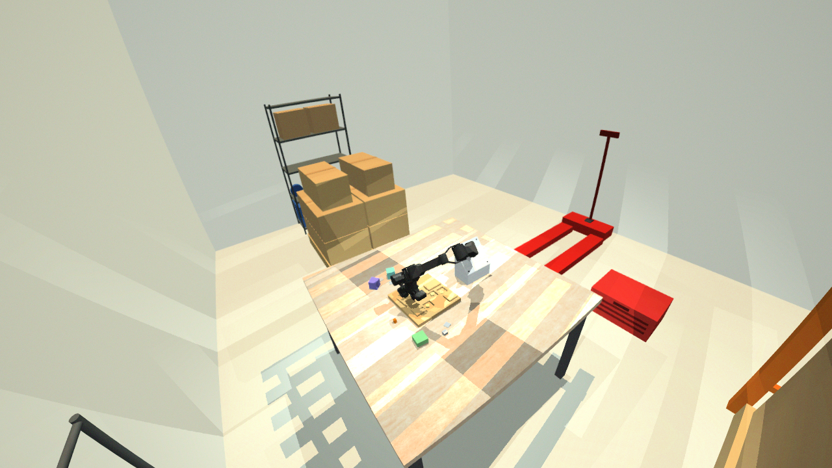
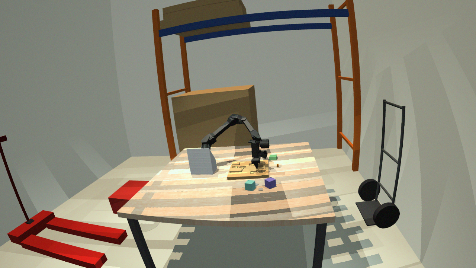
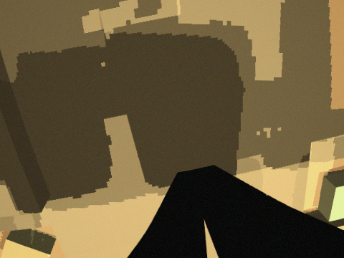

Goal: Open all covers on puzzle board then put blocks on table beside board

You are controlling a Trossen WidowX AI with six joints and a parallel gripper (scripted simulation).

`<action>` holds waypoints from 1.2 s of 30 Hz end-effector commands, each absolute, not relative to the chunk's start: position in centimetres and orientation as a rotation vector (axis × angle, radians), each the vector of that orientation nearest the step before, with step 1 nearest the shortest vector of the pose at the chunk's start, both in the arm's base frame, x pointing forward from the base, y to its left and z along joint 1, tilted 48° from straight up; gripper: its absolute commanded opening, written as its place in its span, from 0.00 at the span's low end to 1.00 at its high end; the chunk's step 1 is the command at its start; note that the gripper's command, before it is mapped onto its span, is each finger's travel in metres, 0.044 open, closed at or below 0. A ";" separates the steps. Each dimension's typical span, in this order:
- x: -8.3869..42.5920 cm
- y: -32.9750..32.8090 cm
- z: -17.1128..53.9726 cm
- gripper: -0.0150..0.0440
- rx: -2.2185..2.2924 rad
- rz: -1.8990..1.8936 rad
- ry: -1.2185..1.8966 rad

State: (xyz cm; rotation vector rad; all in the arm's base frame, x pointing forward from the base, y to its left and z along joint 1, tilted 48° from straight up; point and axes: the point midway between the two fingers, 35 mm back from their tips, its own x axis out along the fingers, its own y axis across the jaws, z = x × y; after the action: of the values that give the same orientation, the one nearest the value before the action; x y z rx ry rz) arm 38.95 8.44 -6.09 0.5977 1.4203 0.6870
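The wooden puzzle board (image 1: 420,322) (image 2: 246,178) lies on the table with raised covers and recesses; their exact positions are too small to tell. My gripper (image 1: 416,298) (image 2: 256,167) (image 3: 194,172) is shut and empty, pointing down low over the board. In the wrist view, a block-like piece with a pale green face (image 3: 337,202) is at the right edge, and another pale-faced piece (image 3: 29,245) is at the lower left. A green block (image 1: 420,338) (image 2: 273,157), a purple block (image 1: 374,283) (image 2: 270,182) and a teal block (image 1: 390,272) (image 2: 250,185) rest on the table off the board.
A small orange piece (image 1: 394,320) (image 2: 277,165) lies beside the board. Small grey pieces lie near the green block, one of them pale (image 1: 444,333), and a flat grey one (image 2: 260,189) lies between the teal and purple blocks. A grey angular stand (image 1: 474,272) (image 2: 201,162) is by the arm's base.
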 end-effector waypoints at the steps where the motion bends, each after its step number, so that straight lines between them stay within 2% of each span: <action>1: 39.3 8.4 -5.7 0.25 0.603 0.688 1.416; 36: 39.3 5.1 -2.6 0.25 0.601 0.686 1.416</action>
State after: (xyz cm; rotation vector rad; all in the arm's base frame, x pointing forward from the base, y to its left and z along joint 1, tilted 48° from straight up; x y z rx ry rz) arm 39.11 5.69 -3.16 0.6072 1.4252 0.6894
